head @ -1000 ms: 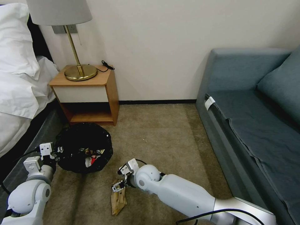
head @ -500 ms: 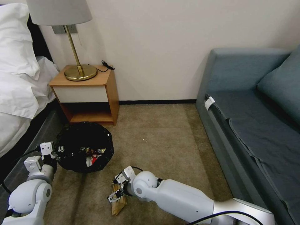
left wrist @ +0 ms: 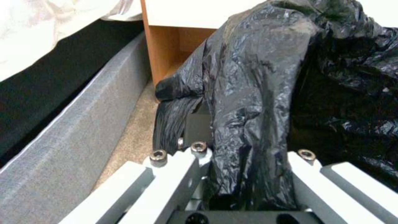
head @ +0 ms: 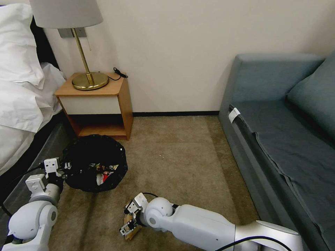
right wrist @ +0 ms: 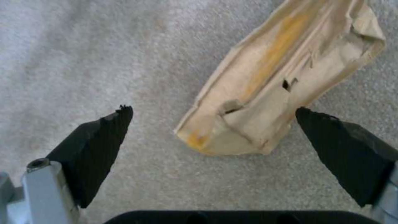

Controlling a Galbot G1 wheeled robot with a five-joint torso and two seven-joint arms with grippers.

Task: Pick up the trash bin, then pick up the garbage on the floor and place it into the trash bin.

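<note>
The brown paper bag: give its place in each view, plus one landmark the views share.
Head view: brown paper bag on the carpet, near the bottom edge, under the right gripper.
Right wrist view: bag between the open fingers, one end nearest the camera.
Left wrist view: no bag to place.
Shared landmark: the beige carpet.

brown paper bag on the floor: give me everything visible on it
The brown paper bag is a flattened, creased kraft-paper sack with folded edges, a small tear near its middle and yellowish stains. It lies flat on the beige carpet, near the trash bin. The right gripper hangs open over one end, a finger to either side, not touching it. In the head view the gripper covers most of it.
</note>
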